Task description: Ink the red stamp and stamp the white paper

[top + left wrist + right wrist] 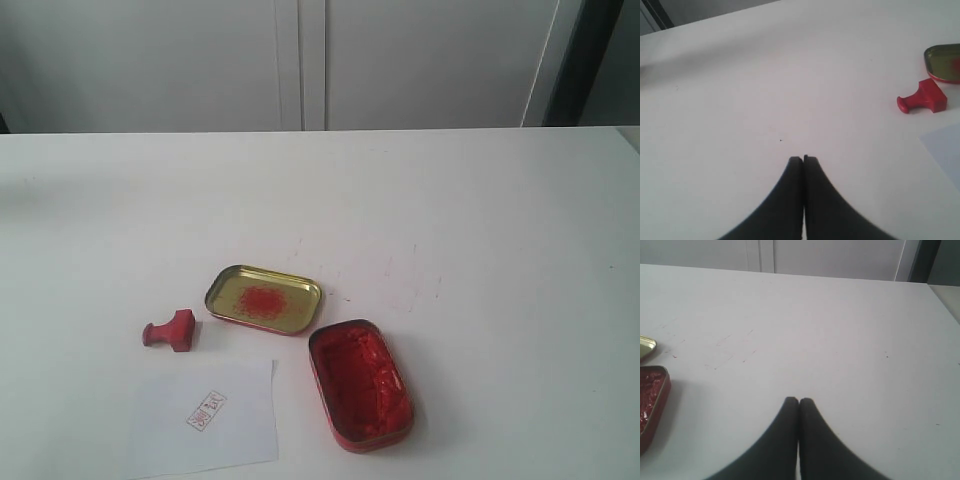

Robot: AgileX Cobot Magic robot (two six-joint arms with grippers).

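The small red stamp (pixel 170 331) lies on its side on the white table, left of the gold lid; the left wrist view also shows the red stamp (pixel 923 97). Below it lies the white paper (pixel 205 418), bearing a red rectangular print (pixel 205 410); a corner of the paper (pixel 946 147) shows in the left wrist view. The oblong red ink tin (pixel 360 383) stands open to the paper's right, its edge (pixel 651 400) visible in the right wrist view. My left gripper (pixel 803 159) is shut and empty, well away from the stamp. My right gripper (pixel 799 400) is shut and empty over bare table. Neither gripper appears in the exterior view.
The gold tin lid (pixel 264 298) with a red smudge lies upside down between stamp and ink tin; its rim (pixel 945 62) shows in the left wrist view. Faint red marks (pixel 400 275) stain the table. White cabinet doors (pixel 300 60) stand behind the table's far edge.
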